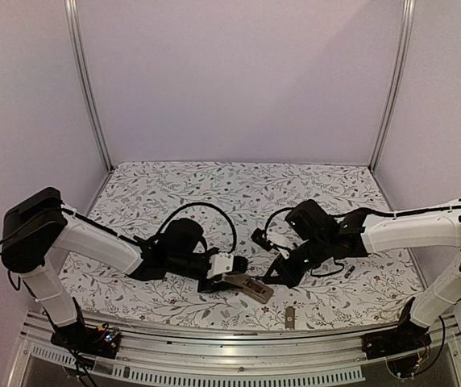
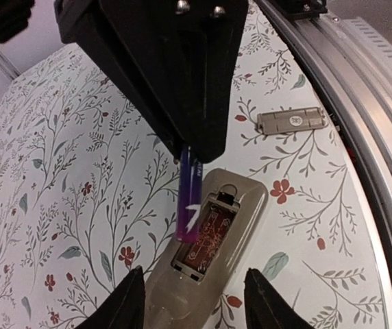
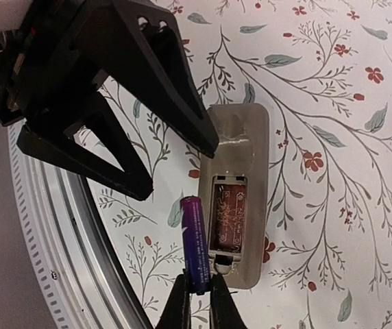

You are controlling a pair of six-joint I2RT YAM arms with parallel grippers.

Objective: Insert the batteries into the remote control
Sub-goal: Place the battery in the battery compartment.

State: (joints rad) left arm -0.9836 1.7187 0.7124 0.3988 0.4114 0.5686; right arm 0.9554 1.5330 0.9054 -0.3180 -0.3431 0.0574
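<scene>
Lit softly and evenly from above, with a lilac cast over walls point(image 1: 238, 81) and bench point(image 1: 311, 181). Only faint, diffuse shadows on the bench in the top view; slightly grainy there, with wide-angle slant in the posts point(image 1: 88, 89). In the left wrist view, near-featureless black on the right end effector point(image 2: 201, 151) and pale glare along the rail point(image 2: 350, 89). In the right wrist view, dull sheen on the battery point(image 3: 194, 240), crisp floral print, slight blur at the near fingertips point(image 3: 180, 305).

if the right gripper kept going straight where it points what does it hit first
Likely the remote, beyond the battery the right gripper holds; depth unclear.
</scene>
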